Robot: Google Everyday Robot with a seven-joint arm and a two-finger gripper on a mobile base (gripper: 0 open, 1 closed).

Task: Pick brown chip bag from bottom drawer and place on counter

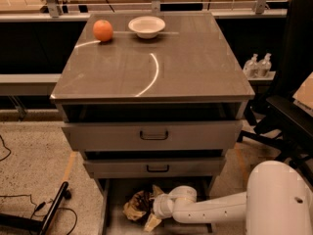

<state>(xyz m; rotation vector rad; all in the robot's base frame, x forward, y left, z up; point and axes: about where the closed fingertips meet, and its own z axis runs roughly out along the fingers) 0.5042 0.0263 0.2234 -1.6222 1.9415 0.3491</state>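
Note:
The brown chip bag (137, 204) lies crumpled on the floor of the open bottom drawer (113, 218), at its left-middle. My gripper (149, 210) is down inside that drawer, right up against the bag's right side; my white arm (220, 210) reaches in from the lower right. The bag's right edge is hidden behind my wrist. The counter (186, 62) is the glossy grey-brown top of the cabinet, with a curved light reflection.
An orange fruit (102, 30) and a white bowl (146, 26) sit at the counter's far edge. Two wider drawers (154, 135) stand partly open above the bottom one. A black chair (291, 116) and bottles (259, 65) are to the right. A black pole (51, 213) lies on the floor to the left.

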